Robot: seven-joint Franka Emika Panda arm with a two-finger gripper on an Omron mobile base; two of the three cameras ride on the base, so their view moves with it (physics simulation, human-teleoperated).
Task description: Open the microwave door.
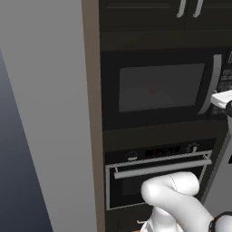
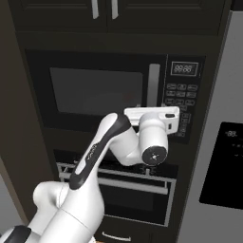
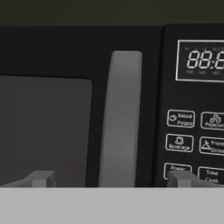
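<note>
The gripper (image 3: 110, 178) faces the closed microwave door (image 3: 65, 109), its 2 fingertips (image 3: 41, 178) spread wide on either side of the curved grey handle (image 3: 120, 118), touching nothing; the keypad (image 3: 194, 140) sits right.

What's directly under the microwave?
Below the microwave sits a dark trim strip, then a black oven with a horizontal silver bar handle. The robot's arm covers part of the oven, and below it is a dark drawer with a silver handle.
</note>
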